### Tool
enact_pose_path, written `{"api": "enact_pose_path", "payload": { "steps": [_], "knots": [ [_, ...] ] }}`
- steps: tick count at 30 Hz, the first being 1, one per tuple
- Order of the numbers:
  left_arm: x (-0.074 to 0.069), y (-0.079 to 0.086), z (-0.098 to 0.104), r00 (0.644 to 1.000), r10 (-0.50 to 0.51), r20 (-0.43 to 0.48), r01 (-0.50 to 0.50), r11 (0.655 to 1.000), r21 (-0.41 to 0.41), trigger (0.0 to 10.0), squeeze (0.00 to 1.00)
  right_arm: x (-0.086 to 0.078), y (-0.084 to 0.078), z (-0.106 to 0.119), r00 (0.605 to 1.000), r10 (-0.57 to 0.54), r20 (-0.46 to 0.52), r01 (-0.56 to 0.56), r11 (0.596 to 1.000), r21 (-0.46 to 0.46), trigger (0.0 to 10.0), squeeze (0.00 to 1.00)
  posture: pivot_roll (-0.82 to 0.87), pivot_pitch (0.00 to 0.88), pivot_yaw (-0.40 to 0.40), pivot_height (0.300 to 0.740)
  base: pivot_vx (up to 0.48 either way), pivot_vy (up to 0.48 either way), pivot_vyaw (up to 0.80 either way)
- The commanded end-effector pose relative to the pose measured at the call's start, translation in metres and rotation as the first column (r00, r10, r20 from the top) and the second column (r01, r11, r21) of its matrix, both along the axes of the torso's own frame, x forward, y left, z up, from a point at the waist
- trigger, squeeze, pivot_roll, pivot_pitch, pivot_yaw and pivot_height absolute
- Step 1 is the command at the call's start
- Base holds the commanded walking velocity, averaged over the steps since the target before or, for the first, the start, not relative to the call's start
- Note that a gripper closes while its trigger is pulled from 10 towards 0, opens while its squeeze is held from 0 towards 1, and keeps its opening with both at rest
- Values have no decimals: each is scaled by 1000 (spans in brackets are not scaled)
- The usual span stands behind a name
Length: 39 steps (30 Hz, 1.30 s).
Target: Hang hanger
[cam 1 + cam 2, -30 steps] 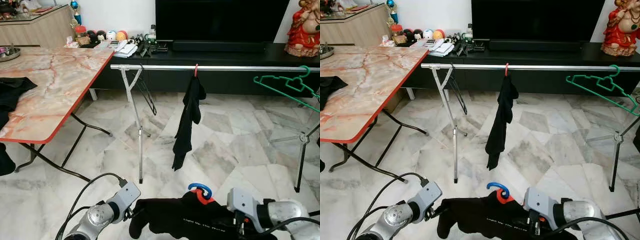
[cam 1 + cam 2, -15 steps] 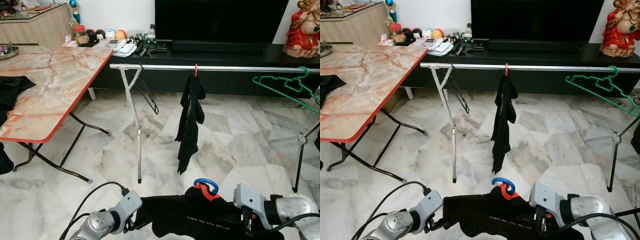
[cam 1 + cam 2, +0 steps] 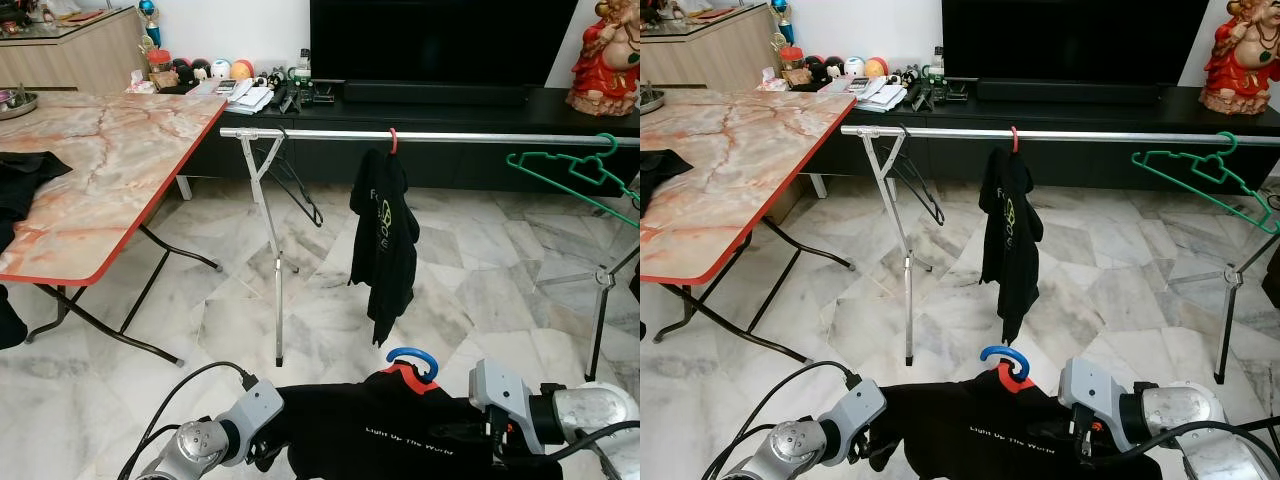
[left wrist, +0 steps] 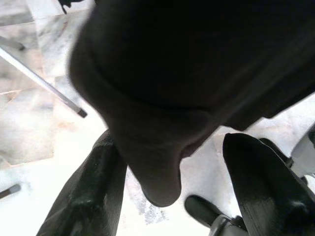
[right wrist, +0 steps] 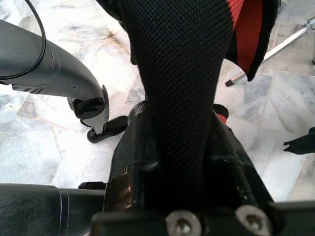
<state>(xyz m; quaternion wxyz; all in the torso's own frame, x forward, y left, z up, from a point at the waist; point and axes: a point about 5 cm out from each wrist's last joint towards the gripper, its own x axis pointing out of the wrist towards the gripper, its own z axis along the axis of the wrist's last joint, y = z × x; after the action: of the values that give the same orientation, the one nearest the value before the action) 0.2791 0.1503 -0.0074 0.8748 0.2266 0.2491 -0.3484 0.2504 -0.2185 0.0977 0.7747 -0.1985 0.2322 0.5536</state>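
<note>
Low in the eye views I hold a black shirt (image 3: 400, 440) spread flat, on a hanger with a blue hook (image 3: 412, 358) and a red neck. My right gripper (image 5: 174, 128) is shut on the shirt's black fabric beside the red collar. At the shirt's other edge is my left gripper (image 4: 170, 147); its two fingers (image 4: 83, 196) stand wide apart with a fold of the cloth hanging between them. The silver drying rail (image 3: 480, 136) runs across ahead, above and beyond the held hook.
On the rail hang a black shirt (image 3: 385, 240) on a red hook, a thin black hanger (image 3: 295, 180) and a green hanger (image 3: 575, 170). A marble-topped folding table (image 3: 100, 170) stands to the left. A dark TV cabinet (image 3: 450, 100) lies behind the rail.
The held shirt is still spread between my grippers and its white print still shows. The shirt on the rail has turned so its print faces me. The view has shifted slightly.
</note>
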Motion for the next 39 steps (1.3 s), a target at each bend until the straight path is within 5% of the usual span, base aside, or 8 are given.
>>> {"api": "enact_pose_path", "payload": {
  "steps": [1, 2, 3, 28, 39],
  "knots": [
    [3, 3, 1, 999, 39, 3, -39, 999, 18, 10000, 0, 2, -3, 11, 999, -4, 42, 3, 1000, 10, 10000, 0, 36, 86, -20, 740, 0, 0, 0],
    [4, 4, 1, 999, 42, 5, -42, 999, 24, 10000, 0, 2, -4, 12, 999, -6, 44, 6, 1000, 9, 10000, 0, 36, 86, -20, 740, 0, 0, 0],
    [3, 4, 0, 999, 38, 4, -38, 999, 35, 0, 0, 2, -4, 12, 999, -8, 43, 8, 1000, 10, 10000, 0, 36, 87, -20, 740, 0, 0, 0],
    [6, -2, 3, 997, 71, 4, -71, 997, -22, 0, 0, 4, -2, 17, 997, -44, 58, 39, 996, 80, 10000, 0, 39, 92, -20, 740, 0, 0, 0],
    [7, 2, 1, 995, 96, 16, -96, 995, 19, 0, 0, 2, -1, 18, 998, -38, 50, 34, 996, 88, 10000, 0, 38, 94, -20, 740, 0, 0, 0]
  ]
}}
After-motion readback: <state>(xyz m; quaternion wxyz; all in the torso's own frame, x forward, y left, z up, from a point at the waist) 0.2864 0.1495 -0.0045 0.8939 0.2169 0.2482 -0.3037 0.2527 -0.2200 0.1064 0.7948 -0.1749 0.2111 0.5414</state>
